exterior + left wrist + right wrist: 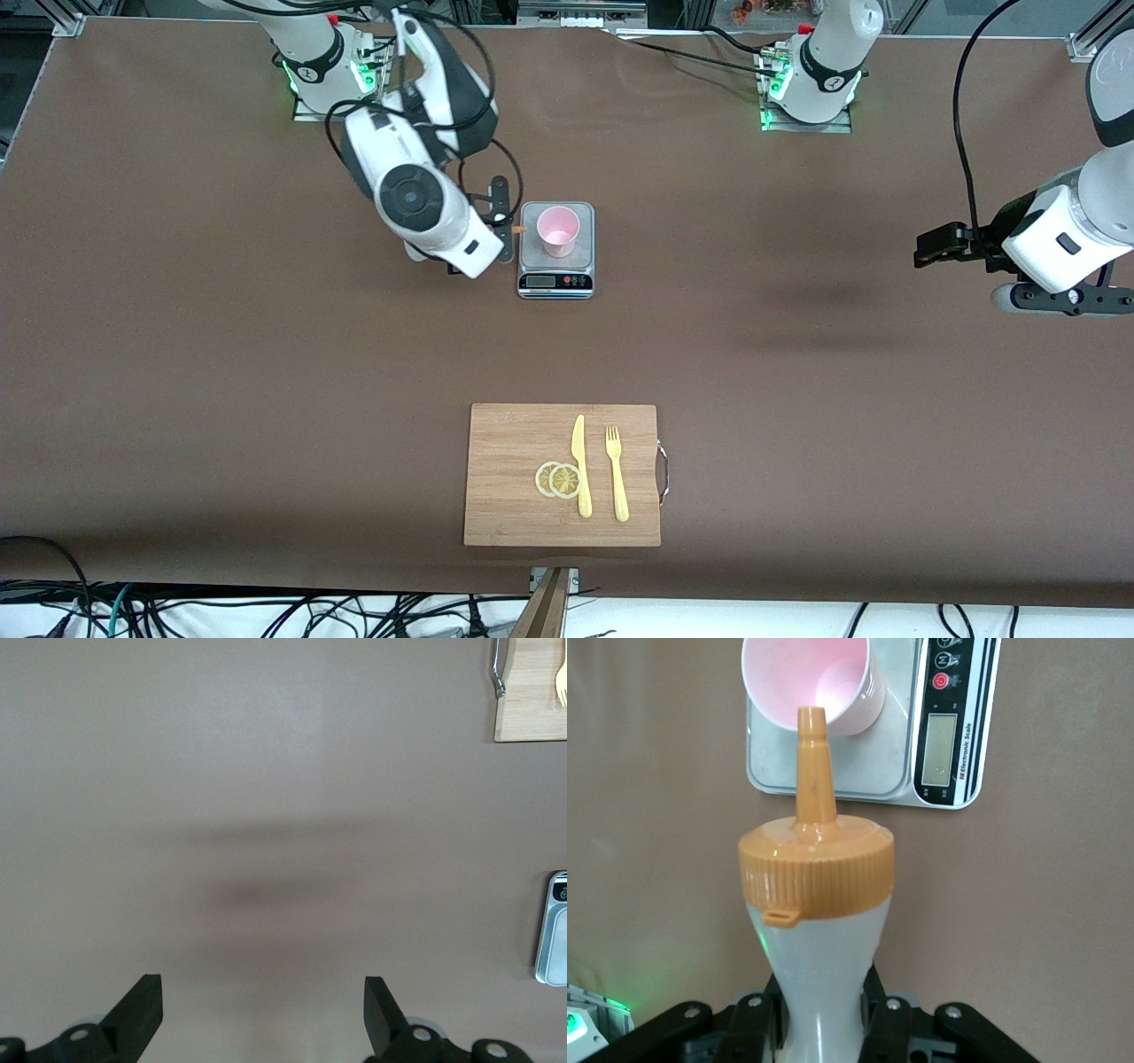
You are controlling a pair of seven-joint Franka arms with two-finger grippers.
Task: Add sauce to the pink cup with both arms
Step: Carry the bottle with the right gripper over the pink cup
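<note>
OK, we're tilting the sauce (818, 904), clamped in the right hand (824, 1014), nozzle toward the pink cup (558, 230); squeezing gently. Left hand (263, 1014) waiting, fingers apart.

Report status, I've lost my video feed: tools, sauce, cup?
Right tool shut on sauce bottle, nozzle tipped toward pink cup on scale. Left tool open, waiting over bare table. Nothing in the way.

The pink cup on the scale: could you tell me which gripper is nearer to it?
Right. The right gripper holds the sauce bottle beside the pink cup; the left gripper waits open toward the left arm's table end.
</note>
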